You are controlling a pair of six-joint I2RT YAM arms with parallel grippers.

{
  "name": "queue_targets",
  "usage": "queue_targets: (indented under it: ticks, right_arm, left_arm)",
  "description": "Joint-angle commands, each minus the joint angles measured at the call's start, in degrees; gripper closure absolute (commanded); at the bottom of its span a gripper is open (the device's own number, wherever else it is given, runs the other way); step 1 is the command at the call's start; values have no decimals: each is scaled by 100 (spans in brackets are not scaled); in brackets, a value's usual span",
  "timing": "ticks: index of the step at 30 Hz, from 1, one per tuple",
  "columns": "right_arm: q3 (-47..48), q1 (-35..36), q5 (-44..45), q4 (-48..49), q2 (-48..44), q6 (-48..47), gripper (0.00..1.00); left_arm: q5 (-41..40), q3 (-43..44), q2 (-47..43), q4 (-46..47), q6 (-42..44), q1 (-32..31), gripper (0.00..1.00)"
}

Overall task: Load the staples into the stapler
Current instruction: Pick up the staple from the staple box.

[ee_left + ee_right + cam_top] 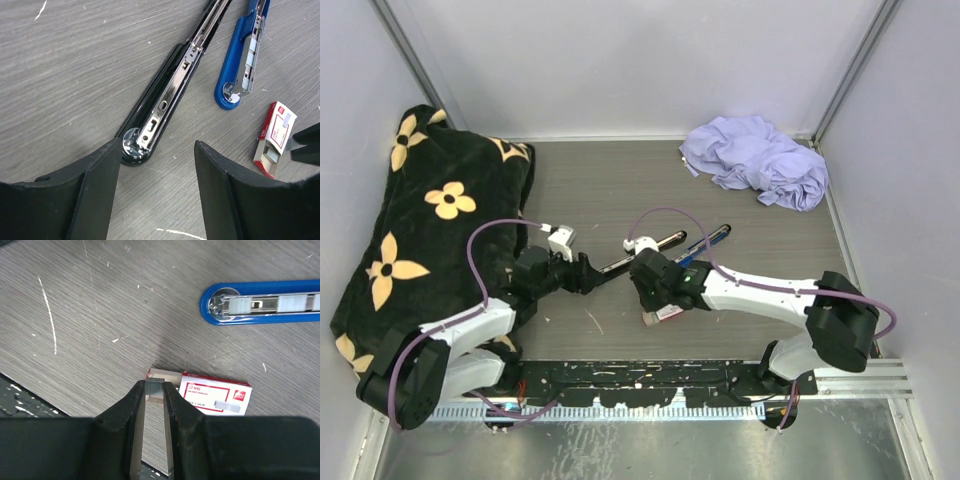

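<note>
Right gripper (pixel 155 390): jaws drawn in narrow, pinching a short grey staple strip (pixel 155 386) between the two pads, right at the open end of the staples box (pixel 215 398). The box lies flat on the grey wood-grain table (pixel 600 180), red-and-white label up. Its open end sits directly under the fingertips and the rest runs off to the right in the right wrist view. A pale inner tray shows at that open end. From above, the box sits close to the table's near edge, just in front of the right gripper and partly covered by it. Left gripper (pixel 157 145): jaws wide apart, nothing held, hanging over the rounded near end of the black stapler (pixel 165 100). That end lies just beyond the gap between the fingers; I cannot tell whether they touch it. The box is well to the right of this gripper, beyond the blue stapler (pixel 242 65). Count: two staplers, one black and one blue, lying side by side mid-table, each folded open with its metal channel facing up. One staples box. One strip in the pinch. One black blanket (pixel 430 200) with yellow flowers along the left wall. One crumpled lilac cloth (pixel 760 160) in the far right corner.
</note>
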Motion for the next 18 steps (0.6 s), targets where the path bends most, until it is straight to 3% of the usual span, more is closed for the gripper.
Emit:
queue_targets:
  ticks: [1,12,18]
  right_arm:
    - [183,-438,-432,-61,-456,-120,76]
    - [-25,-1114,-1031,225,-743,-269,77]
    - [6,-1352,-1271,308,-754,-371,77]
  left_arm:
    - [325,35,396,1320,478,25,38]
    - [495,386,1411,1617,1028,9,42]
    - [489,667,1731,1305,1341,-124,56]
